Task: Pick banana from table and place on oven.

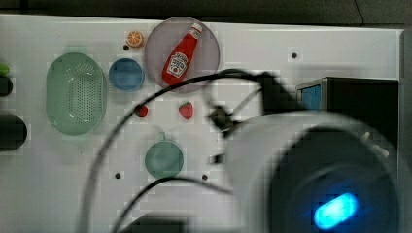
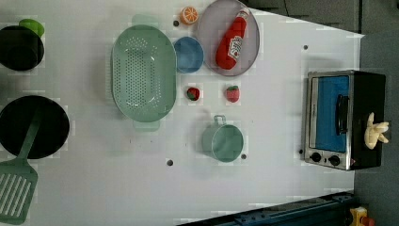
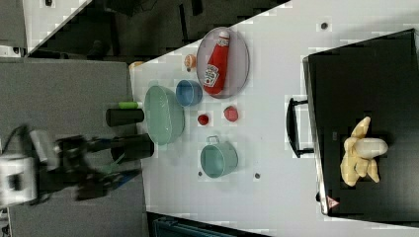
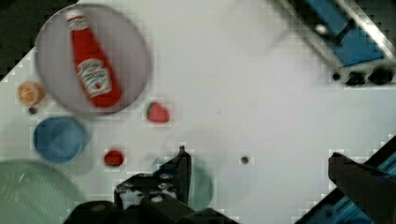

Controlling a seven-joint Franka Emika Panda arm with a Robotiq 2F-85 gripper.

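i'm seeing the gripper (image 4: 254,175) standing wide and carrying nothing, hanging over the table (image 4: 261,98) near the green cup (image 4: 203,186). farther off, at the right view's right, the banana (image 3: 359,153) is lying on the oven (image 3: 365,89) top. i'm judging the task done, nothing left.

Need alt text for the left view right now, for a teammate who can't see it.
A peeled banana lies on the black top of the oven at the left view's right edge. Across the white table sit a green colander, teal cup, blue bowl and a plated ketchup bottle.
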